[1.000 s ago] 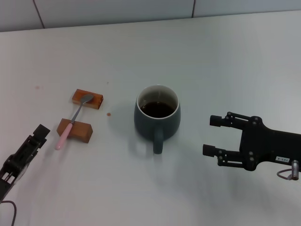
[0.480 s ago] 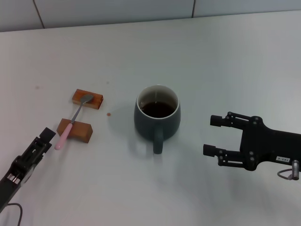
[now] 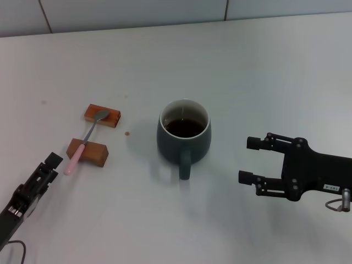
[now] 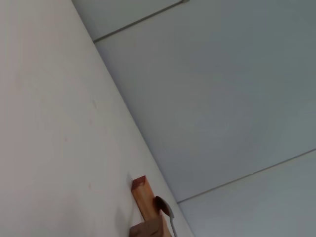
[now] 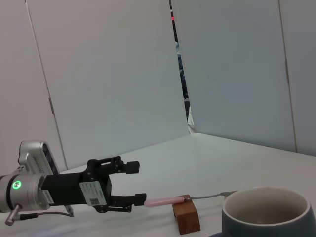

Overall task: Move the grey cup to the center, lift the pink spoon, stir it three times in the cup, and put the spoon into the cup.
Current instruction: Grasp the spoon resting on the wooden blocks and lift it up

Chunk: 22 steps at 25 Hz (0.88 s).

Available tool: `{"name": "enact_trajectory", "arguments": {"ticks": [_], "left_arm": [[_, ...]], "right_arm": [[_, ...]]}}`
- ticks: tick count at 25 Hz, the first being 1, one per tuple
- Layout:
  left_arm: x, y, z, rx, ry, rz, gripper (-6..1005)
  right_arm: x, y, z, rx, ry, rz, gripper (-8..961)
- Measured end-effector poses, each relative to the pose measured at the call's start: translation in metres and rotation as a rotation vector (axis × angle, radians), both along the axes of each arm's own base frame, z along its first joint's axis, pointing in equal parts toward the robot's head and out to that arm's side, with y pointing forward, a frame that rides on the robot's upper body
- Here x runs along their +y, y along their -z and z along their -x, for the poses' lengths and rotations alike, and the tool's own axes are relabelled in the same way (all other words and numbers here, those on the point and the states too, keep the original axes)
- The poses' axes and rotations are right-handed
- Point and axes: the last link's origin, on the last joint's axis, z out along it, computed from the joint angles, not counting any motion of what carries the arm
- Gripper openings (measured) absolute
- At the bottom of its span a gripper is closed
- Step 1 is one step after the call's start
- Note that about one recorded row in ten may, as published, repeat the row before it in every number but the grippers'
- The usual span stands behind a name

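Head view showed you the left gripper (image 3: 54, 160) with fingers spread near the pink spoon (image 3: 83, 143); light, thin, slippery. Right gripper (image 3: 247, 160) was open too. Pinch its handle.

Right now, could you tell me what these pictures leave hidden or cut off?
Left wrist view: the bottom edge cuts off the slim pink-handled metal spoon; only its bowl and part of its neck show.
Right wrist view: the stout dark grey-green ceramic mug is cut by the bottom edge, its rim hiding the liquid.
Head view: the left gripper is edge-on, its jaws' gap hidden; the right gripper appears in no wrist view.
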Motion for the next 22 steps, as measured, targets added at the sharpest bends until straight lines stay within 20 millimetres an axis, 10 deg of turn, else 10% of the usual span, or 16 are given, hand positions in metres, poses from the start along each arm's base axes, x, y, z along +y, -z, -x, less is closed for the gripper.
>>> {"name": "enact_trajectory", "arguments": {"ticks": [22], "left_arm": [[0.013, 0.010, -0.002, 0.008, -0.016, 0.049, 840]], "right_arm": [[-0.001, 0.003, -0.002, -0.018, -0.001, 0.016, 788]]}}
